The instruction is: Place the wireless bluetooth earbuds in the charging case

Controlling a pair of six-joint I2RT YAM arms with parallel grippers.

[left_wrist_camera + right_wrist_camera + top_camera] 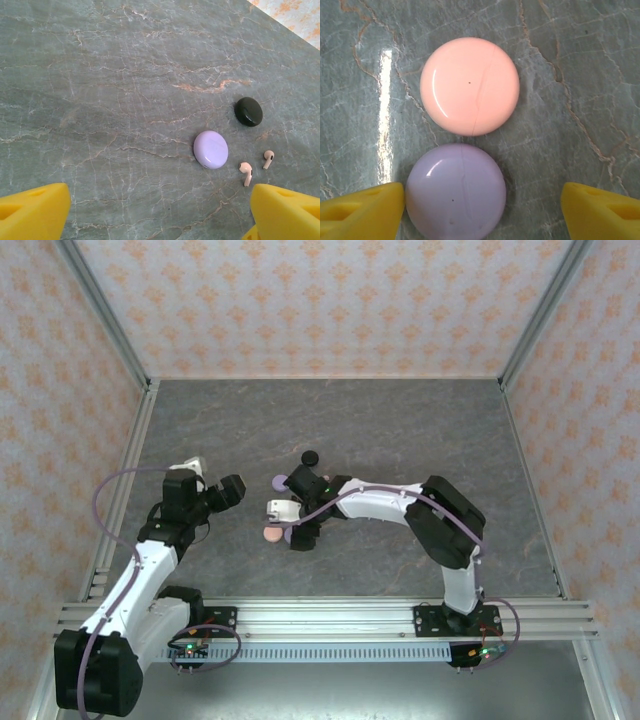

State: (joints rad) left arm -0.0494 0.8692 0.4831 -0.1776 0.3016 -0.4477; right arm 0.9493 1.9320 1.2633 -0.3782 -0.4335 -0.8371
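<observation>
Right gripper (290,526), jaws apart, hovers mid-table beside your round pink case (270,534); left gripper (232,491) hangs to its left, jaws wide, empty. Left wrist: two pink earbuds (245,172) lie loose just beside a pale purple case (210,149). Right wrist: fingers (362,210) straddle a closed purple case (455,192), probably to open it for loading.
</observation>
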